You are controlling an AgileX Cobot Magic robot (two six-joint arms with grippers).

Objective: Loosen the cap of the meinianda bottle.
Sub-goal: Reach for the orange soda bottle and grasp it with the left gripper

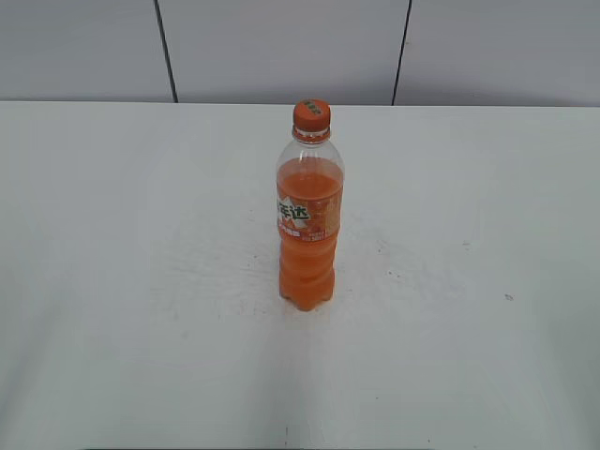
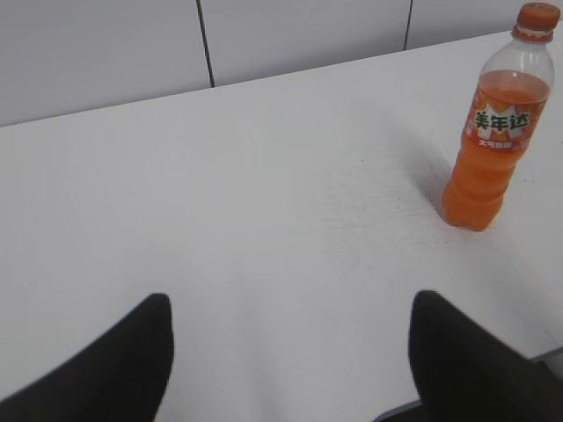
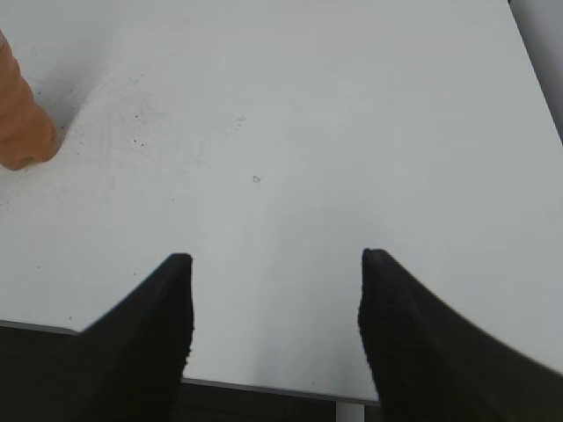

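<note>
I see the bottle [image 1: 309, 220], label reading "美年达", cap [image 1: 311, 114] on, upright mid-table [image 1: 112, 281]; both my grippers, left [image 2: 290, 352] and right [image 3: 274, 303], gape empty near the front edge.

All I see of my left end effector [image 2: 290, 352] is two matte black, blunt, rounded fingers [image 2: 123, 365]. My right end effector [image 3: 274, 330] looks alike: plain black fingers [image 3: 149, 338], tapering upward.

Meinianda bottle [image 1: 309, 211] stands upright near centre of white table [image 1: 122, 281], partly filled with orange drink. Orange cap [image 1: 311, 114] seated on neck. Grey panelled wall [image 1: 281, 47] behind table's far edge
</note>
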